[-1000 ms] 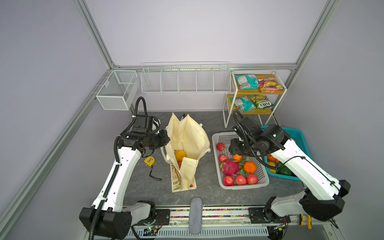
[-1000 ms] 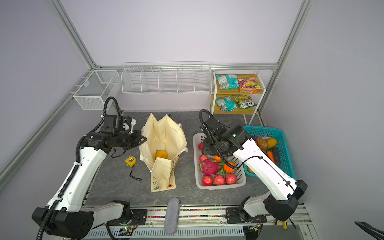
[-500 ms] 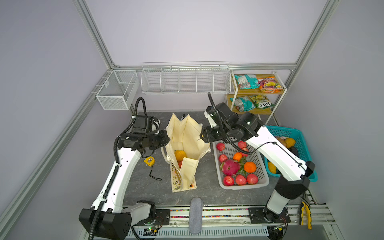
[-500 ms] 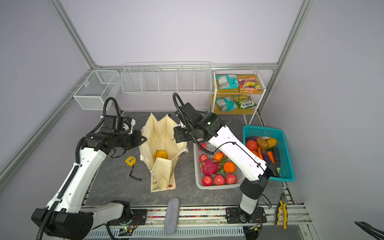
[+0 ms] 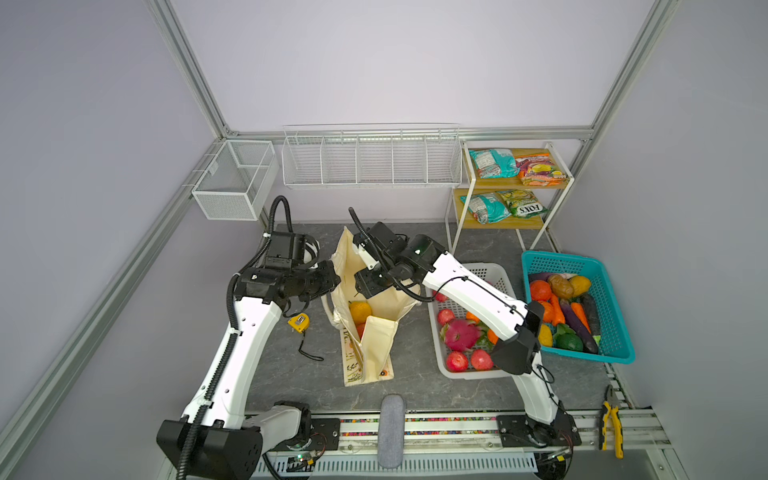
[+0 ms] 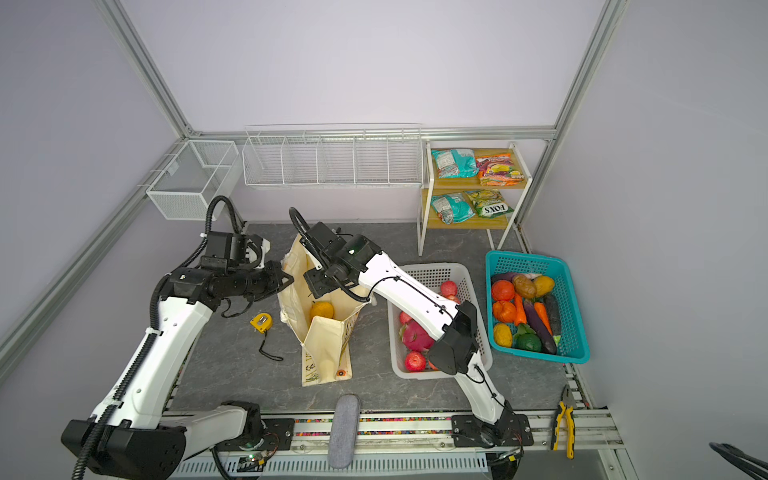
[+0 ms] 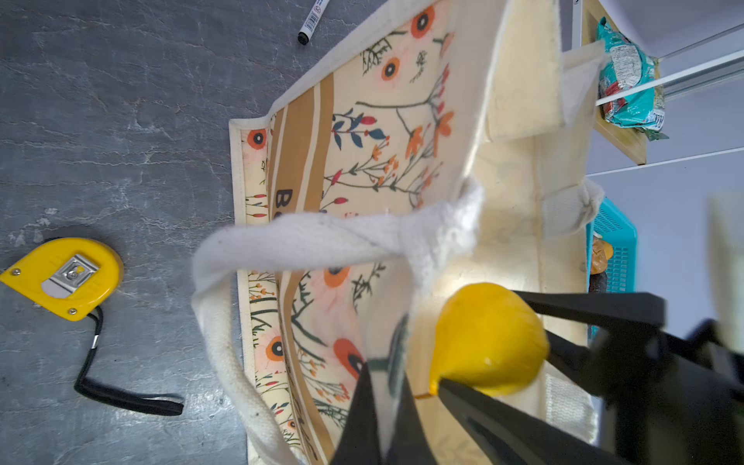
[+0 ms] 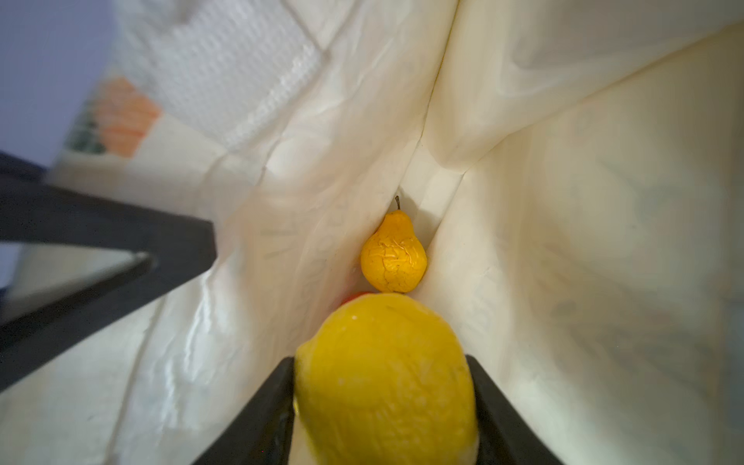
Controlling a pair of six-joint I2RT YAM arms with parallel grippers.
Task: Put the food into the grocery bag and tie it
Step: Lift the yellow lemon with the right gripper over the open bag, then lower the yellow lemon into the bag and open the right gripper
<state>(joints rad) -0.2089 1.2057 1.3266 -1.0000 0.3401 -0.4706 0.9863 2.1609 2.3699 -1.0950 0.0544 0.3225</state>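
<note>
Lemon (image 8: 386,382), probably light and slick, sits clamped mid-body in right gripper (image 8: 380,360) inside bag (image 7: 362,141) mouth; left gripper (image 7: 384,374) pinches bag's floppy rim.

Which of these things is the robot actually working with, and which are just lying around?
In the job: bag, lemon, pear, fruit in the white basket, vegetables in the teal basket.
Lying about: tape measure, pliers, marker, wire racks, snack packets.

dark stone-look worktop (image 5: 286,374) carries the grocery bag (image 5: 374,345), yellow tape measure (image 5: 298,323), black marker (image 7: 314,20) — plus white basket (image 5: 492,272) and teal basket (image 5: 611,324).
</note>
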